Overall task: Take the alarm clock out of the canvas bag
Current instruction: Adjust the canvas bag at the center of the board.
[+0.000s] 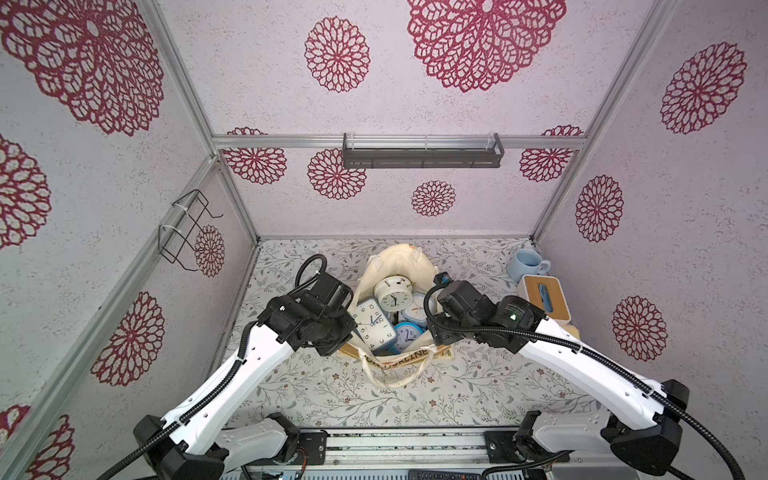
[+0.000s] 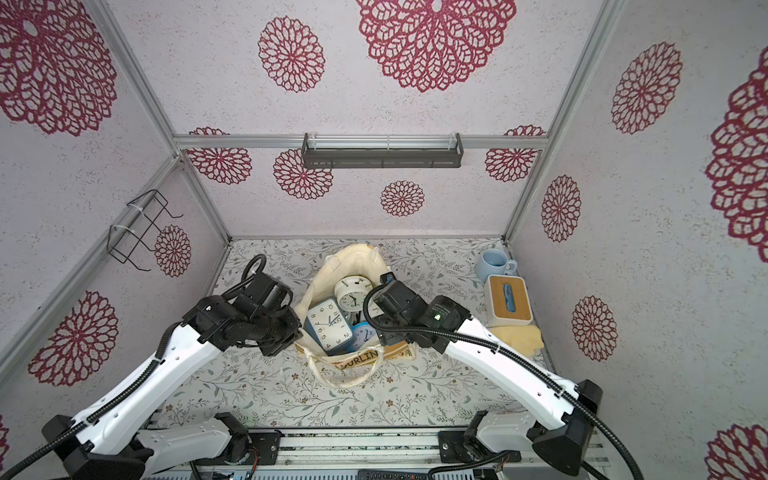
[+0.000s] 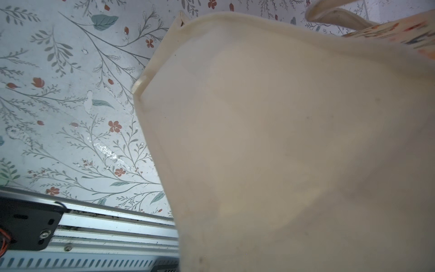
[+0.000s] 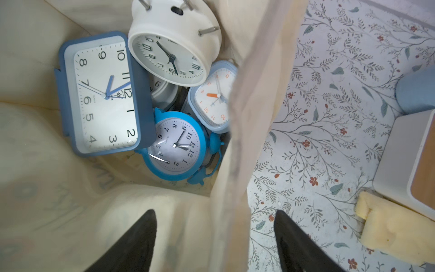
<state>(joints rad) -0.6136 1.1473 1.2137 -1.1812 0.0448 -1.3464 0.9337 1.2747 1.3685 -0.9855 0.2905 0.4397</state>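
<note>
Right wrist view: alarm clocks heaped in the bottom of the cream canvas tote bag (image 4: 42,146), which stands open on the floral-printed surface (image 1: 291,386); none out yet.

The right fingers (image 4: 136,237) are spread, one inside the bag and one outside, with the limp side wall between them. The left fingers are hidden behind cloth in the left wrist view; they are pressed together at the bag's left rim, but what they pinch cannot be told. Uppermost is the white round plastic clock with metal legs (image 4: 169,54), leaning on the dark-blue rectangular clock (image 4: 103,94). The bright-blue twin-bell clock (image 4: 176,146) and pale-blue rounded-square clock (image 4: 211,99) lie lower. Judgement: the shells are hard, light and smooth, so likely slippery, and the face covers may scratch. The best hold looks to be across the white clock's drum sides, not the face or thin legs. The soft canvas may sag inward and snag.
</note>
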